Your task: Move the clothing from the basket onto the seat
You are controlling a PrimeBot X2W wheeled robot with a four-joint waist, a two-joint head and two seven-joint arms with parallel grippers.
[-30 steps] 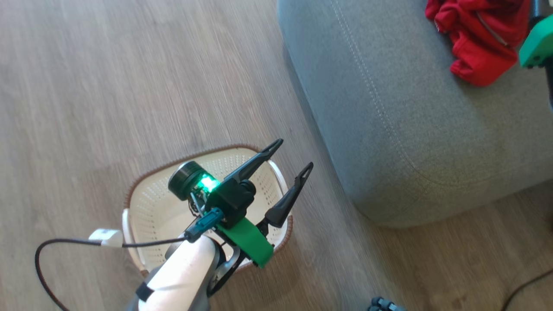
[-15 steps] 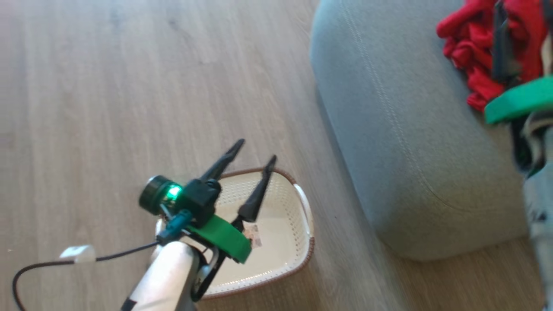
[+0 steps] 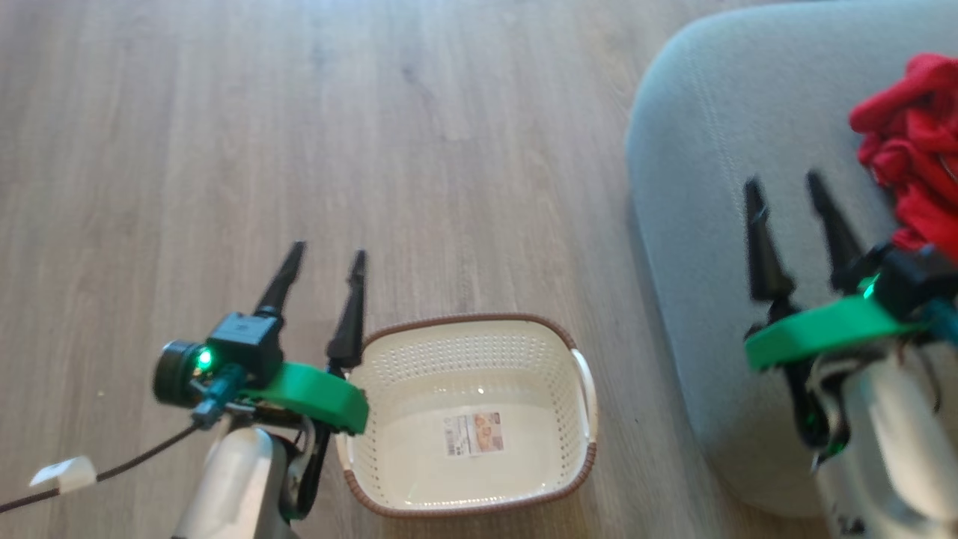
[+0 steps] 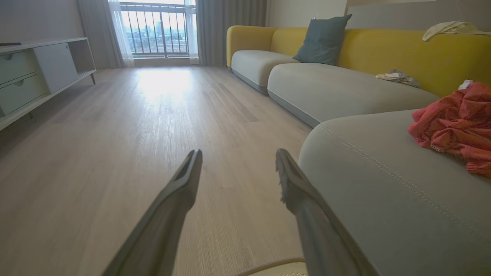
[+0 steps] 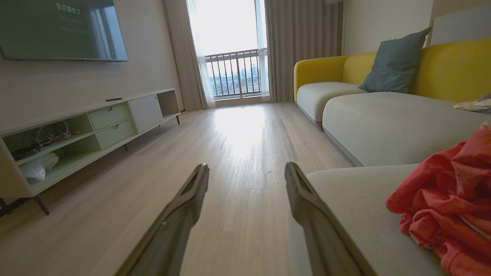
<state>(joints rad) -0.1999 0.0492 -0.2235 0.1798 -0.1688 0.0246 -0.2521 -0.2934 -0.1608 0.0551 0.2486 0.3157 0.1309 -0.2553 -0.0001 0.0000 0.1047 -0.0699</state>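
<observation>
Two grippers now stand in the head view, where a second ago the right one was just a green part at the picture's right edge. The whole picture has shifted, so the camera has swung round, and the basket and seat only sit differently in frame. The left gripper (image 3: 329,251), which a second ago hung over the basket (image 3: 464,358) and hid part of it, is now off its left side above the wooden floor (image 3: 299,112). Its two dark fingers are spread apart with nothing between them, and its green bracket (image 3: 318,389) overlaps the basket's left rim. The right gripper (image 3: 782,181) is above the seat (image 3: 696,262), its fingers likewise spread, holding nothing and pointing up the view. With the arm out of the way, the basket's bottom is in plain sight, bearing its paper label (image 3: 474,433). The basket rests on the floor near the seat's rounded corner, apart from it. The clothing (image 3: 909,157) lies in a crumpled red heap on the seat at the picture's right edge, near the right gripper, on the seat as before. Both wrist views look along parted fingers across the floor toward a bright window (image 5: 230,50), with the seat and the red heap on their right side.
</observation>
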